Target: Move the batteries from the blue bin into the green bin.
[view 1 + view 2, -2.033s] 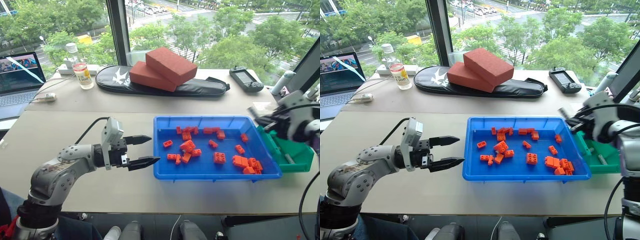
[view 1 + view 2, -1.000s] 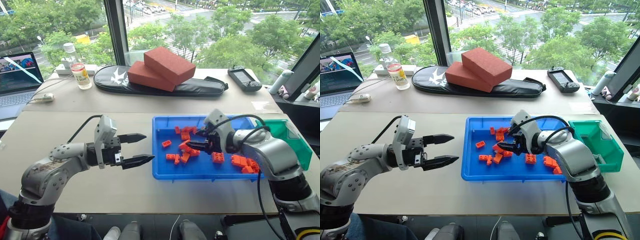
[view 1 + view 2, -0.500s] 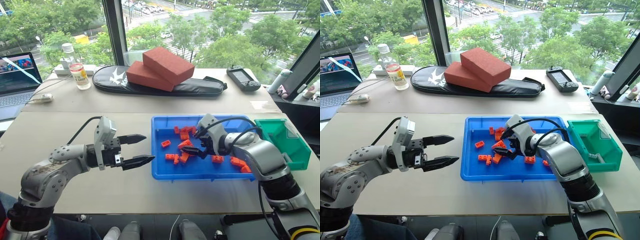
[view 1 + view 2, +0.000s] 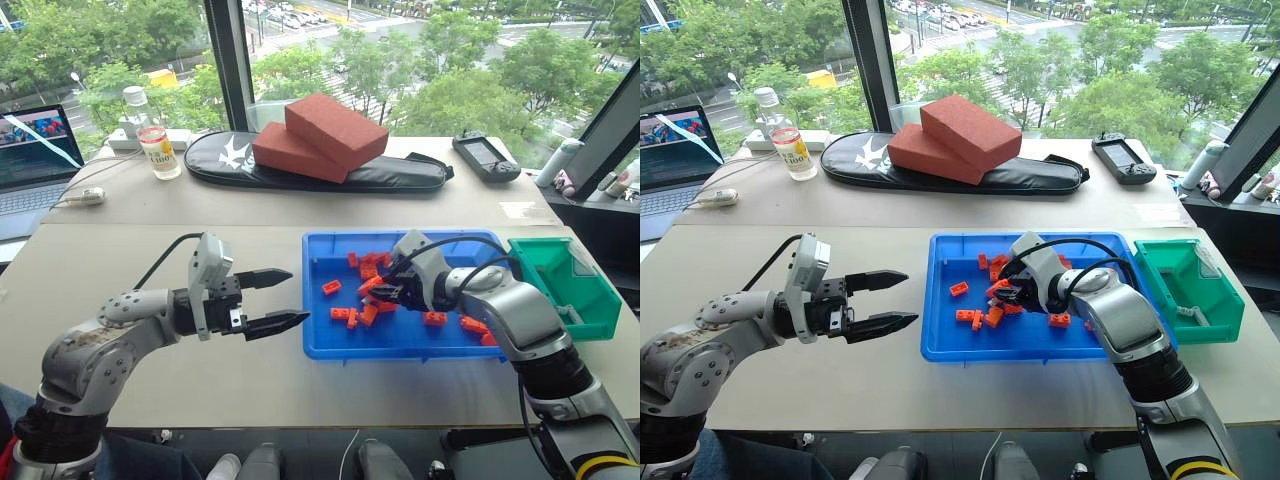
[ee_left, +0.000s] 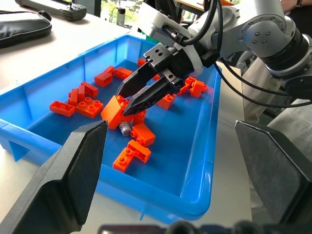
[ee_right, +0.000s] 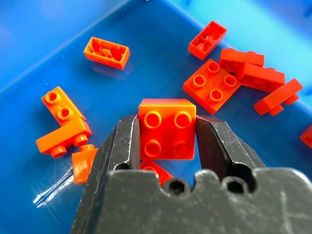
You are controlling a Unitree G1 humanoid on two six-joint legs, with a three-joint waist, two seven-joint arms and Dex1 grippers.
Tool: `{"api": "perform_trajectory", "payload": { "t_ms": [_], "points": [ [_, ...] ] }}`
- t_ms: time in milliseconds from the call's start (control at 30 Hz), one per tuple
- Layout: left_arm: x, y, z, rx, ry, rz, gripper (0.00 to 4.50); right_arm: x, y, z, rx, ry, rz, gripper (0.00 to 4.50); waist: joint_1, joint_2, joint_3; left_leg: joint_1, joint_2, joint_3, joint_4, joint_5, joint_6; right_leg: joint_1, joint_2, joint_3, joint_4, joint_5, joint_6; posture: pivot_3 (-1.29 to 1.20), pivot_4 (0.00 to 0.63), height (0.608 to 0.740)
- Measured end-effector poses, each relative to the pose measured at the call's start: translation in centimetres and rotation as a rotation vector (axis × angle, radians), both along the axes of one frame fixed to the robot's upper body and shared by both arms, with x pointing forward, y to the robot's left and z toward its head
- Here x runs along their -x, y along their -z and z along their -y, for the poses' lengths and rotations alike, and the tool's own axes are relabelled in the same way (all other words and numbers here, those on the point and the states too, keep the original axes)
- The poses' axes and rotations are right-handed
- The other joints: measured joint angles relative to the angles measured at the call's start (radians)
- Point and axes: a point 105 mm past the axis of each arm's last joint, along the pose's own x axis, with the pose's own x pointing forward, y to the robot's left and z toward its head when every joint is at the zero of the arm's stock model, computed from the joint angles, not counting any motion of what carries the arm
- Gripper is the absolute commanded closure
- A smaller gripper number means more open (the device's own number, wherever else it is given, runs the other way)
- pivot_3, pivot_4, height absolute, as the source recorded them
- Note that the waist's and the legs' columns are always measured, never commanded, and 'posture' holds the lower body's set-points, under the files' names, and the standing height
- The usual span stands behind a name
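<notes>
The blue bin (image 4: pixel 400 347) lies in front of me, strewn with orange-red toy bricks (image 4: pixel 432 319). My right gripper (image 4: pixel 376 290) hovers over the bin's left half, shut on a square four-stud orange brick (image 6: pixel 166 127), raised a little off the bin floor. Just below that brick lies a battery (image 5: pixel 126 129), a small silvery cylinder among the bricks. The green bin (image 4: pixel 566 287) stands against the blue bin's right end. My left gripper (image 4: pixel 290 298) is held level and open, left of the blue bin, with nothing in it.
At the back of the table are two red-brown blocks (image 4: pixel 320 135) on a black bag (image 4: pixel 330 170), a handheld controller (image 4: pixel 487 158), a bottle (image 4: pixel 155 140) and a laptop (image 4: pixel 35 150). Bare tabletop lies in front of and left of the blue bin.
My right gripper has closed on the orange brick. The left arm has stayed put.
</notes>
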Motion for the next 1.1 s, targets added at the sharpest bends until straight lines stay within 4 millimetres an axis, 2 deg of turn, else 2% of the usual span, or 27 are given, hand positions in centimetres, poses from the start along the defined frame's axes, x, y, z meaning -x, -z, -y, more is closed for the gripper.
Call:
{"api": "perform_trajectory", "payload": {
  "t_ms": [67, 133, 200, 300, 367, 433, 533, 633, 700, 833, 900, 1100],
  "points": [
    [0.0, 0.1, 0.0, -0.001, -0.002, -0.003, 0.00, 0.0, -0.9, 2.4, 0.034, 0.076, 0.027, 3.08, 0.002, 0.000, 0.000, 0.000, 0.000, 0.001, 0.000, 0.000, 0.000, 0.000, 0.000, 0.000, 0.000, 0.000, 0.000, 0.00, 0.150, 0.740],
    [0.0, 0.1, 0.0, -0.001, -0.003, -0.003, 0.00, 0.2, -0.3, 4.4, 0.079, 0.138, 0.017, 2.07, 0.001, 0.000, 0.000, 0.000, 0.000, 0.001, 0.000, 0.000, 0.000, 0.000, 0.000, 0.000, 0.000, 0.000, 0.000, 0.00, 0.150, 0.740],
    [0.0, 0.1, 0.0, -0.001, -0.004, -0.003, 0.00, 0.3, 0.9, 5.5, 0.103, 0.171, -0.017, 1.55, -0.003, 0.000, 0.000, 0.000, 0.001, 0.001, 0.000, 0.000, 0.000, 0.000, 0.001, 0.001, 0.000, 0.000, 0.000, 0.00, 0.150, 0.740],
    [0.0, 0.1, 0.0, -0.002, -0.005, -0.002, 0.00, 0.5, 2.0, 5.5, 0.121, 0.164, -0.052, 0.51, -0.013, 0.000, 0.000, 0.001, 0.001, 0.002, 0.000, 0.000, 0.000, -0.001, 0.001, 0.002, 0.000, 0.000, 0.000, 0.00, 0.150, 0.740],
    [0.0, 0.1, 0.0, -0.002, -0.005, -0.001, 0.00, 0.6, 1.9, 3.5, 0.104, 0.094, -0.041, 0.51, -0.017, 0.000, 0.000, 0.001, 0.002, 0.002, 0.000, 0.000, 0.000, 0.000, 0.002, 0.002, 0.000, 0.000, 0.000, 0.00, 0.150, 0.740],
    [0.0, 0.1, 0.0, -0.004, -0.005, 0.000, 0.00, 1.1, 1.6, 0.1, 0.073, -0.036, -0.025, 0.51, -0.018, 0.000, 0.000, 0.001, 0.002, 0.002, 0.000, 0.000, 0.000, 0.000, 0.002, 0.001, 0.000, 0.000, 0.000, 0.00, 0.150, 0.740],
    [0.0, 0.1, 0.0, -0.004, -0.005, 0.000, 0.00, 2.0, 1.7, -3.8, 0.054, -0.183, -0.021, 0.51, -0.010, 0.000, 0.000, 0.001, 0.001, 0.001, 0.000, 0.000, 0.000, 0.000, 0.001, 0.001, 0.000, 0.000, 0.000, 0.00, 0.150, 0.740],
    [0.0, 0.1, 0.0, -0.005, -0.008, 0.001, 0.00, 2.5, 2.6, -6.2, 0.061, -0.259, -0.060, 0.51, -0.002, 0.000, 0.000, 0.001, 0.001, 0.001, 0.000, 0.000, 0.000, 0.000, 0.000, 0.001, 0.000, 0.000, 0.000, 0.00, 0.150, 0.740],
    [-0.1, 0.0, 0.0, -0.005, -0.011, 0.003, 0.00, 2.6, 4.2, -7.5, 0.093, -0.295, -0.112, 0.51, -0.003, 0.000, 0.000, 0.001, 0.001, 0.001, 0.000, 0.000, 0.000, 0.000, 0.000, 0.001, 0.000, 0.000, 0.000, 0.00, 0.150, 0.740],
    [-0.1, -0.1, 0.0, -0.001, -0.022, 0.006, 0.00, 1.4, 6.6, -6.5, 0.160, -0.224, -0.181, 0.51, -0.003, 0.000, 0.000, 0.001, 0.000, 0.001, 0.000, 0.000, 0.000, 0.000, 0.000, 0.001, 0.000, 0.000, 0.000, 0.00, 0.150, 0.740],
    [-0.1, -0.1, 0.0, 0.003, -0.024, 0.005, 0.00, 0.7, 6.7, -5.7, 0.177, -0.187, -0.182, 0.51, -0.004, 0.000, 0.000, 0.001, 0.000, 0.001, 0.000, 0.000, 0.000, 0.000, 0.000, 0.001, 0.000, 0.000, 0.000, 0.00, 0.150, 0.740],
    [0.0, -0.1, 0.1, 0.003, -0.027, 0.005, 0.00, 0.3, 6.9, -5.4, 0.203, -0.167, -0.178, 0.51, -0.008, 0.000, 0.000, 0.001, 0.001, 0.001, 0.000, 0.000, 0.000, -0.001, 0.001, 0.000, 0.000, 0.000, 0.000, 0.00, 0.150, 0.740]
  ]
}}
